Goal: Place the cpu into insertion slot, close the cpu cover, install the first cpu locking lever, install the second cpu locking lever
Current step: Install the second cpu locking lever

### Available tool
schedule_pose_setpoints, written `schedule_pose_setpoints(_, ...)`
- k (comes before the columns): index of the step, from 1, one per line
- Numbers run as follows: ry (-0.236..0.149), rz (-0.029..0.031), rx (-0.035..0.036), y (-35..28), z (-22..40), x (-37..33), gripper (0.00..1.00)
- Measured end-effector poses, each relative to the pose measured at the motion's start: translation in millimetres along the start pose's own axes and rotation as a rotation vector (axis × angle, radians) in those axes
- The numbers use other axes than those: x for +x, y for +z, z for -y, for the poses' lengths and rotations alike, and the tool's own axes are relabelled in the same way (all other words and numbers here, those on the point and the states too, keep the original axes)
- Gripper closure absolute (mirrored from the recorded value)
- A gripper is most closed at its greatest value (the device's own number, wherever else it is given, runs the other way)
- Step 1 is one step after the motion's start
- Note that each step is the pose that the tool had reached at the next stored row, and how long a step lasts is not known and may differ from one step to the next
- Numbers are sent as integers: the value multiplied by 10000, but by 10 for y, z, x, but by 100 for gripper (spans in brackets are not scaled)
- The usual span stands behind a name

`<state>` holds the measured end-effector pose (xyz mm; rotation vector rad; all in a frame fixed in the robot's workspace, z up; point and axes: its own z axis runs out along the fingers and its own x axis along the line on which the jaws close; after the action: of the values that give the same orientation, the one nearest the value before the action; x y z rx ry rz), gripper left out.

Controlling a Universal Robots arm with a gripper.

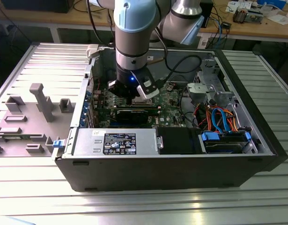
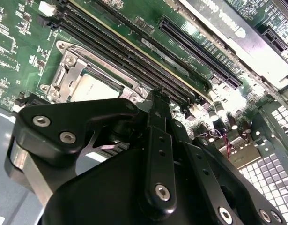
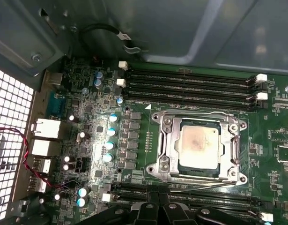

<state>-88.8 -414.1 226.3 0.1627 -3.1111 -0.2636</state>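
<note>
The cpu [image 3: 200,144] is seated in the insertion slot [image 3: 163,123] with the cpu cover [image 3: 198,176] lowered around it. The gripper [image 2: 158,96] is held just above, fingers pressed together, empty — a locking lever could be missed or slipped off.

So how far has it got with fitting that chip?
The cpu already sits in the insertion slot, and the cpu cover looks folded down around it. The gripper hovers just above the socket, holding nothing that I can see. I cannot tell whether either locking lever is fastened, so those may remain.
</note>
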Motion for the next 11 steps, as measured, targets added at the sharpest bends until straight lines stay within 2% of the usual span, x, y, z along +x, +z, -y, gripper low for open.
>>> schedule_pose_setpoints(4, -11, -1, -4, 37, 2, 40, 89)
schedule_pose_setpoints(11, -17, -1, -16, 55, 3, 57, 89)
